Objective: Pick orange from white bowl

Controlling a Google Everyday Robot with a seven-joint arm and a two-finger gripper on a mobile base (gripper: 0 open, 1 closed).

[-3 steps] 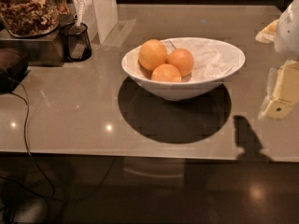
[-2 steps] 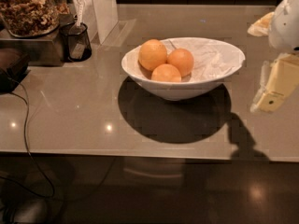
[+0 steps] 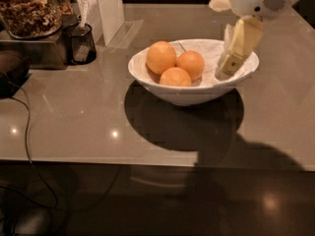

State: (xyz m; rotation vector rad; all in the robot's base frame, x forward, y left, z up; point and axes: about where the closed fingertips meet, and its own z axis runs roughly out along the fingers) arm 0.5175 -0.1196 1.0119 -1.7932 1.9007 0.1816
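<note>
The white bowl point(image 3: 183, 94) stands on the grey counter, right of centre. Three oranges lie in its left half. The orange point(image 3: 161, 57), the largest, is at the back left, with two smaller ones point(image 3: 190, 64) point(image 3: 175, 77) beside and in front of it. My gripper point(image 3: 219, 39) hangs over the bowl's right side, to the right of the oranges and apart from them. Its cream fingers point(image 3: 235, 50) are spread open and hold nothing. The lower finger is well above the right rim.
A jar of brown food point(image 3: 29, 9) on a metal stand, a black mesh cup point(image 3: 81, 43) and a white box point(image 3: 109, 11) stand at the back left. A dark object point(image 3: 10, 72) and a cable point(image 3: 24, 132) lie at the left. The counter's front edge point(image 3: 147, 162) runs across below.
My gripper has moved left from the right edge of the view to above the bowl's right side. The bowl and the oranges have not moved.
</note>
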